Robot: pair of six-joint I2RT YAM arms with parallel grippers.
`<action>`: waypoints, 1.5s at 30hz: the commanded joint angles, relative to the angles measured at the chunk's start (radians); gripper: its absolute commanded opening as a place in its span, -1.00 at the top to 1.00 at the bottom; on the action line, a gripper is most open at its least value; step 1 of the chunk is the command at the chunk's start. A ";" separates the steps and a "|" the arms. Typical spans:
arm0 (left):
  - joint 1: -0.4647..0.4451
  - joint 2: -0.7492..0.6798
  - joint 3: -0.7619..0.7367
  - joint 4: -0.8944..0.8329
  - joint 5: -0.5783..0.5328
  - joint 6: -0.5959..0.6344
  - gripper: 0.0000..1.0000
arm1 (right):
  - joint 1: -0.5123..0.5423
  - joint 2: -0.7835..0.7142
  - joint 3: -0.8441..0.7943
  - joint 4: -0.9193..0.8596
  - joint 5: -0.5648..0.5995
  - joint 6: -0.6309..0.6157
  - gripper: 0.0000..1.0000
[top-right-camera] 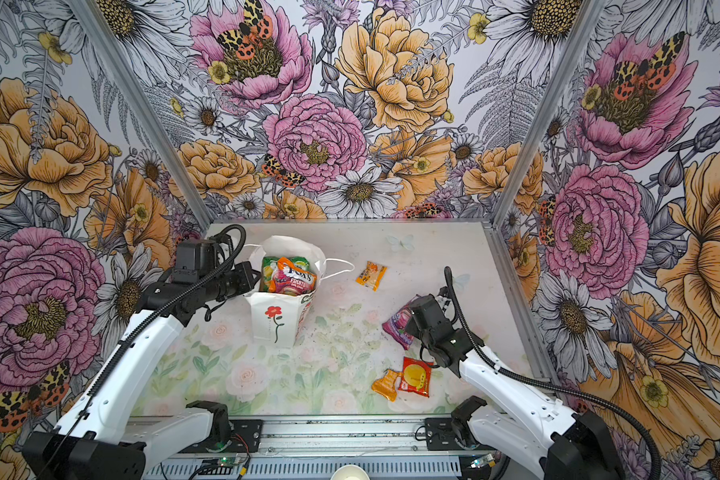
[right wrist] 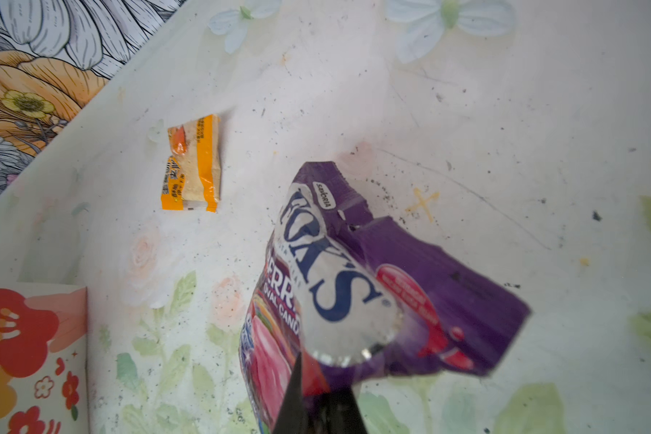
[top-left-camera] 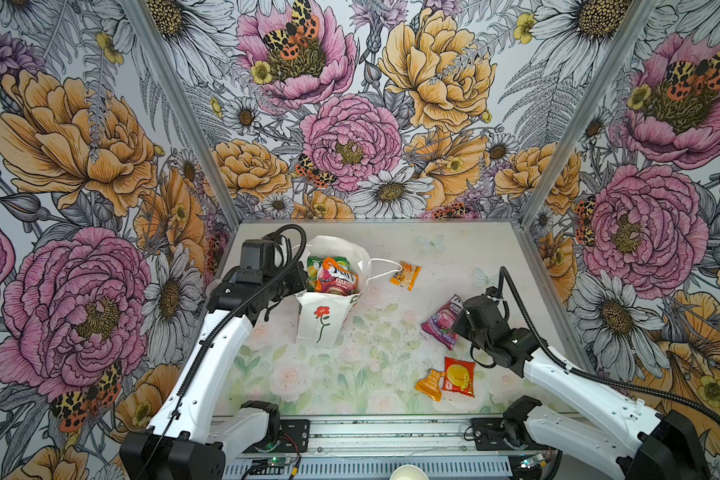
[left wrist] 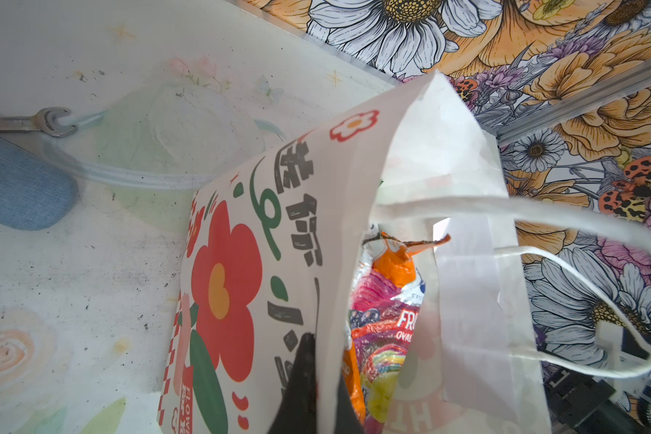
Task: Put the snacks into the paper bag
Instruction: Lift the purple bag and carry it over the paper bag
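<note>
2 packets point(top-left-camera: 332, 277) sit inside the bag point(top-left-camera: 320, 328), which stands upright left of centre. My left gripper point(left wrist: 322, 390) is pinched on its rim. My right gripper point(right wrist: 316, 407) is clamped on the purple packet point(right wrist: 399, 270), well right of the bag. 1 small orange packet point(top-left-camera: 405, 275) lies just right of the bag; the red packet point(top-left-camera: 459, 376) and orange wrapper point(top-left-camera: 430, 384) touch at front right

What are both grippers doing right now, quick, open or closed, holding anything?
Left gripper: closed, pinching the paper bag's side wall.
Right gripper: closed on the purple packet.
</note>
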 commanded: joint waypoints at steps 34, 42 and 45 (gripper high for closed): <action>-0.001 -0.009 0.006 0.096 0.019 0.009 0.99 | 0.191 0.462 1.197 -0.248 -0.142 -0.427 1.00; -0.004 -0.012 0.005 0.096 0.016 0.011 0.99 | 0.305 0.620 1.362 -0.319 -0.186 -0.473 1.00; -0.004 -0.008 0.008 0.096 0.018 0.011 0.99 | 0.334 0.670 1.408 -0.333 -0.225 -0.480 1.00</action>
